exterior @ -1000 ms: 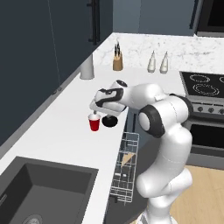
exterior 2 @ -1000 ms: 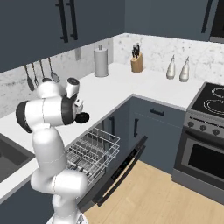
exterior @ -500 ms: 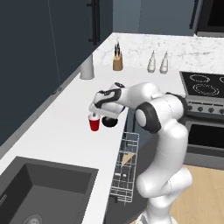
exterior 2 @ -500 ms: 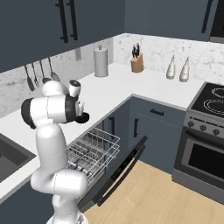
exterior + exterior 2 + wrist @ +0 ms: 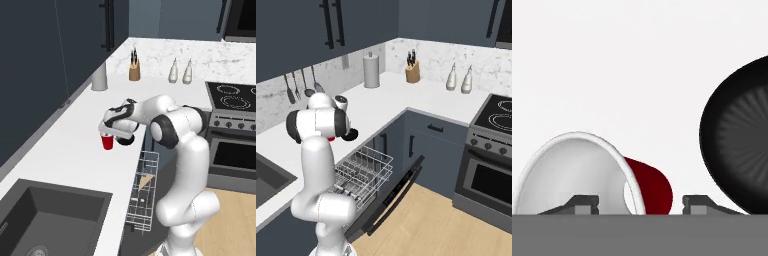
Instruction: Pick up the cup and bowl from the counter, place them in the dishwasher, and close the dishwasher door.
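End effector (image 5: 107, 133) straddling the red cup (image 5: 107, 142) on the table (image 5: 75, 150), grip indiscernible, black bowl (image 5: 125, 140) just beside.

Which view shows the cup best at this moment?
The hand view: the cup sits close up, its pale rim and red wall plain beside the bowl. The left base view shows it small under the claw; the right base view gives a red sliver.

The bowl (image 5: 739, 145) runs off the hand view's right edge.
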### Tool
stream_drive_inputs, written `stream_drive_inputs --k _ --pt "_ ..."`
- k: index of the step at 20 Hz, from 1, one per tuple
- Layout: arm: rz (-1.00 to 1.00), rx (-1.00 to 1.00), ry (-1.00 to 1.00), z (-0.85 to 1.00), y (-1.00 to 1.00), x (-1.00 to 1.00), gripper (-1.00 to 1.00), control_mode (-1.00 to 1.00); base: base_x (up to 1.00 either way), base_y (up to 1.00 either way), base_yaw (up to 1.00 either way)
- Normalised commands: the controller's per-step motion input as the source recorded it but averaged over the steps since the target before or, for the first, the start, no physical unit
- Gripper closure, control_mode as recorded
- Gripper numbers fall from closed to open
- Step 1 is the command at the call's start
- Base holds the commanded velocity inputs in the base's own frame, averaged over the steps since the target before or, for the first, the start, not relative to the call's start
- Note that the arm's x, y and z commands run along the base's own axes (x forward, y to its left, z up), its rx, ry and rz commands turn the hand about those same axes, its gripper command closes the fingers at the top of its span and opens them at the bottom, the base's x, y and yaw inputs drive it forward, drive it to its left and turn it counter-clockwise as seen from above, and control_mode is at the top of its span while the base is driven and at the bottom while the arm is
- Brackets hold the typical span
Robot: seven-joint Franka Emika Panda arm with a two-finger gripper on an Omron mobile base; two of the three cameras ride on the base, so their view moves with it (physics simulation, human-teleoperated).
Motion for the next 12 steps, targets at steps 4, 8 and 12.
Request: stream_drive_inputs --k 4,8,12 --pt "0.0 0.0 0.0 -0.15 0.06 0.02 1.0 -1.0 0.0 0.0 0.0" --pt "0.0 0.0 0.0 -0.01 0.0 -0.03 1.0 -1.0 0.0 0.0 0.0" --pt "0.0 0.0 -0.01 0.0 0.0 -0.31 1.0 -1.0 0.0 0.0 0.0"
